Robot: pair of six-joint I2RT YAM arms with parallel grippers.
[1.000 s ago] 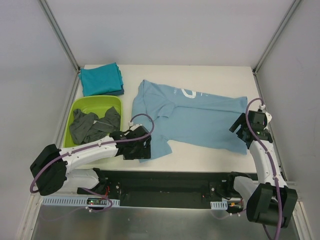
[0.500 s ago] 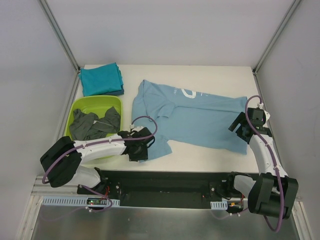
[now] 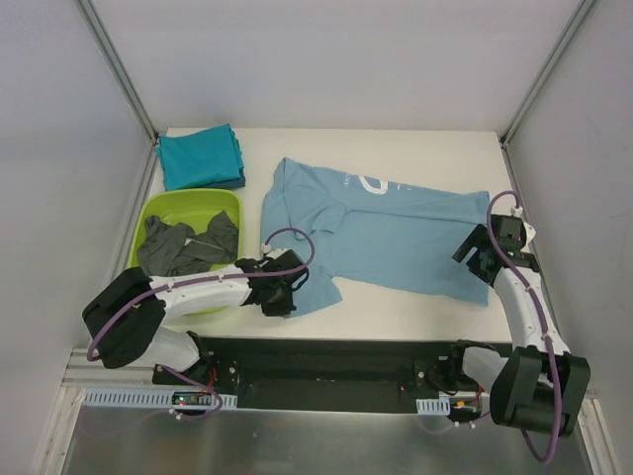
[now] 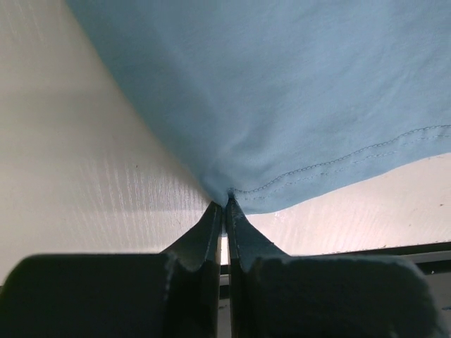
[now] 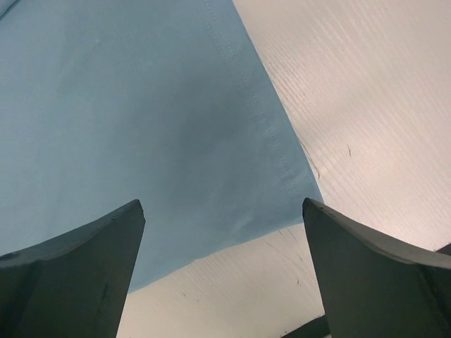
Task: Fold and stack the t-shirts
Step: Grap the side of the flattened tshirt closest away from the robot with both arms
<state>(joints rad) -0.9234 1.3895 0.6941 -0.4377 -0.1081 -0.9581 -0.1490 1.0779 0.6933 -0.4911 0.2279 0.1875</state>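
The light blue t-shirt (image 3: 386, 233) lies spread flat in the middle of the table (image 3: 396, 148), apparently so its corners can be lifted for folding. The left gripper (image 4: 225, 203) is pinched tight on a hemmed corner at its near left edge. The right gripper (image 5: 222, 211) hangs wide apart over the near right corner, holding nothing. Folded teal shirts (image 3: 201, 158) form the stack at the far left, and grey shirts (image 3: 188, 247) wait in the green tub (image 3: 158, 210). The white print on the blue shirt is too small to read.

Left gripper (image 4: 225, 203) pinched closed, right gripper (image 5: 222, 205) spread wide
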